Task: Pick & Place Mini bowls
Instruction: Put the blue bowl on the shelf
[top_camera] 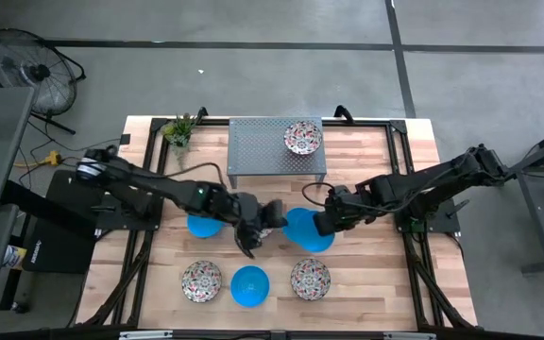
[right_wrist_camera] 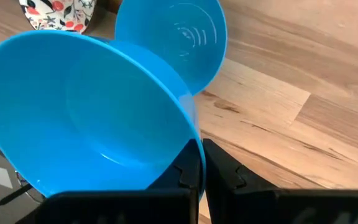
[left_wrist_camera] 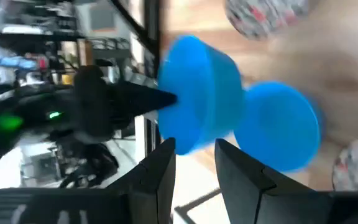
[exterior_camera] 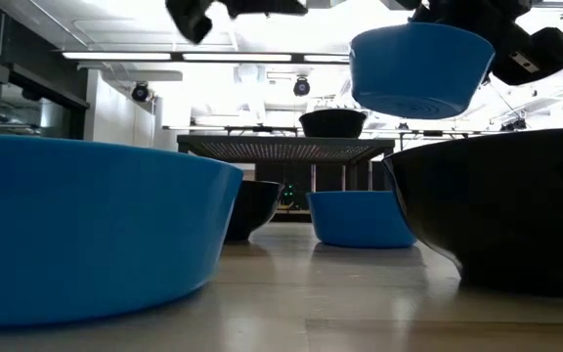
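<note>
My right gripper (top_camera: 323, 223) is shut on a plain blue mini bowl (exterior_camera: 418, 66) and holds it in the air over the table's middle. A second blue bowl (right_wrist_camera: 173, 37) stands on the wood just beyond it. My left gripper (left_wrist_camera: 194, 162) hovers open close to the left of the held bowl, with nothing between its fingers. Another blue bowl (top_camera: 202, 227) stands partly under the left arm. Near the front edge stand a blue bowl (top_camera: 249, 286) and two floral bowls (top_camera: 201, 280) (top_camera: 310, 279). One floral bowl (top_camera: 302, 138) sits on a grey rack. My right gripper pinches the held bowl's rim (right_wrist_camera: 194, 155), one finger inside the bowl and one outside against its wall. The fingers slant down from the table's right side. The bowl hangs clear of the table, its opening facing up.
The perforated grey rack (top_camera: 253, 151) stands at the far middle of the table. A small potted plant (top_camera: 179, 130) is at the far left corner. Bare wood lies between the two arms and the front row of bowls.
</note>
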Controlling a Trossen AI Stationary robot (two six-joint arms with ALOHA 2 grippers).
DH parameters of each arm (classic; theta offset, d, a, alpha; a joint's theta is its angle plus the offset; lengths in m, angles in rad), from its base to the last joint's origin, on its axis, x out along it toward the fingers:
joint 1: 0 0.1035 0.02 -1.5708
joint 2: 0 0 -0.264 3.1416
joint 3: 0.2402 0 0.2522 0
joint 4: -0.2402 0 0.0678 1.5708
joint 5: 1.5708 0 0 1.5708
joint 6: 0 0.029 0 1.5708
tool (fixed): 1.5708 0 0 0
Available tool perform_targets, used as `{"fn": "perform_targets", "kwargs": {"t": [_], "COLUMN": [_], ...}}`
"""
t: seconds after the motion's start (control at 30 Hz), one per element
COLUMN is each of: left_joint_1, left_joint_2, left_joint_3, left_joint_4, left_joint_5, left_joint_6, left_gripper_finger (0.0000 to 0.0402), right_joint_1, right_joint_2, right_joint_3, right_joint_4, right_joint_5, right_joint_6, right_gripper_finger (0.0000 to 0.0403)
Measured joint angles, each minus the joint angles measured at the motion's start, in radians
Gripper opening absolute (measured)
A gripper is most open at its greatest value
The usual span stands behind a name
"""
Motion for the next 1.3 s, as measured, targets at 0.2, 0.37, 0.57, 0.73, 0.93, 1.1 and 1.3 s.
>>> {"fn": "perform_targets", "kwargs": {"t": [0.2,0.37,0.57,0.73,0.93,1.1,1.3], "left_joint_1": [-0.026,-0.028,-0.027,-0.027,-0.026,-0.017,-0.013], "left_joint_2": [0.079,0.139,0.185,0.182,0.182,0.213,0.209], "left_joint_3": [0.073,0.143,0.198,0.198,0.196,0.197,0.196], "left_joint_4": [0.010,-0.005,-0.078,-0.094,-0.144,-0.105,-0.107], "left_joint_5": [-0.057,-0.062,-0.076,-0.077,-0.088,-0.122,-0.136], "left_joint_6": [0.117,0.163,0.203,0.223,0.226,0.224,0.242], "left_gripper_finger": [0.0108,0.0108,0.0108,0.0108,0.0108,0.0108,0.0108], "right_joint_1": [0.000,-0.012,-0.046,-0.063,-0.082,-0.085,-0.085], "right_joint_2": [0.000,0.000,0.000,0.000,0.000,0.000,0.000], "right_joint_3": [0.000,0.000,0.000,0.000,0.000,0.000,0.000], "right_joint_4": [-0.003,-0.016,-0.016,-0.018,0.005,0.008,-0.008], "right_joint_5": [-0.041,-0.066,-0.093,-0.111,-0.131,-0.131,-0.137], "right_joint_6": [-0.029,-0.054,-0.089,-0.112,-0.130,-0.131,-0.130], "right_gripper_finger": [0.0000,0.0000,0.0000,0.0000,0.0000,0.0000,0.0000]}}
